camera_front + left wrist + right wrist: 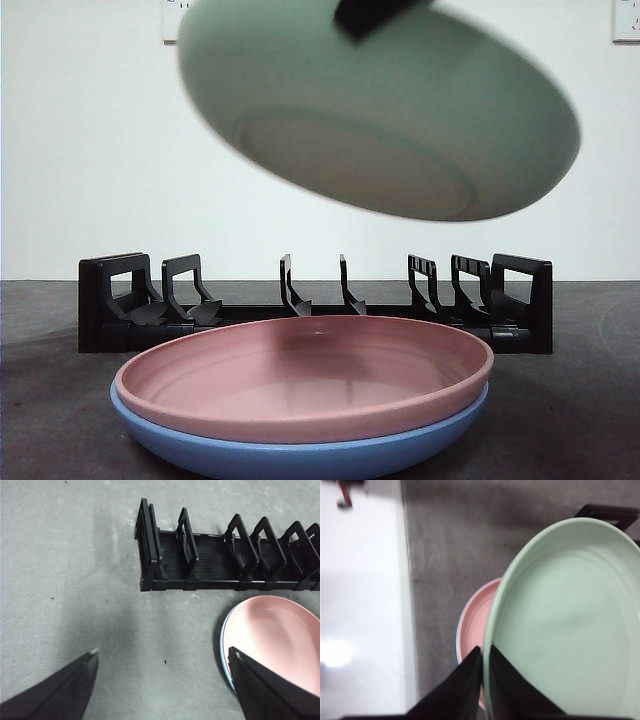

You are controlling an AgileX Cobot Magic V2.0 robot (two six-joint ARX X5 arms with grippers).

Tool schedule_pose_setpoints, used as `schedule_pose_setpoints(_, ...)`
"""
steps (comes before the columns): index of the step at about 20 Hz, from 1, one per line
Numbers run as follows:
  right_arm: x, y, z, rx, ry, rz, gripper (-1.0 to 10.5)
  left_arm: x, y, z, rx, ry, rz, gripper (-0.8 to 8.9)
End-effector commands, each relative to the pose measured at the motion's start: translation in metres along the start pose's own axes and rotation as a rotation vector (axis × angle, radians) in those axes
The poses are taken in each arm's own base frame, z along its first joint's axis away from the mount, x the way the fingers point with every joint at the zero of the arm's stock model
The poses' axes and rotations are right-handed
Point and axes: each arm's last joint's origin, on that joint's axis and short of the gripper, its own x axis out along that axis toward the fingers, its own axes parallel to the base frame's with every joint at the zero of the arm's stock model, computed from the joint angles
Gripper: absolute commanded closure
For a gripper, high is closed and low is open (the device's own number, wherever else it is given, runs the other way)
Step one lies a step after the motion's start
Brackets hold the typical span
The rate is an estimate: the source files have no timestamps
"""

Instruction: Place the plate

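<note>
Plate [380, 110]: green, airborne, tilted above pink plate.
Right end effector [485, 680]: I'm pinching its rim.
Left end effector [162, 672]: spread, idle.
Risk: rim-only pinch; I fear it slipping onto pink plate [305, 375].

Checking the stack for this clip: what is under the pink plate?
A blue plate sits under the pink plate, which nests inside it. Only the blue rim and outer wall show; its inside is covered.
</note>
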Motion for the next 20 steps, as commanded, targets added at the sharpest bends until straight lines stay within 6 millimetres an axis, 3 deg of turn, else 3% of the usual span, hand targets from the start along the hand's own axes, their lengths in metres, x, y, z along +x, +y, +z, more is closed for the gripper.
schedule_pose_setpoints(1,0.017,0.005,0.004,-0.103,0.044,0.02,9.3,-0.002,-0.001,0.004,-0.001,-0.019,-0.003,4.07)
schedule_pose_setpoints(10,0.079,0.018,-0.003,-0.158,0.215,0.102,9.3,-0.002,-0.001,0.004,-0.001,-0.018,-0.002,4.07)
schedule_pose_setpoints(20,0.099,0.023,-0.01,-0.16,0.274,0.144,9.1,-0.002,-0.001,0.004,-0.001,-0.019,-0.002,4.07)
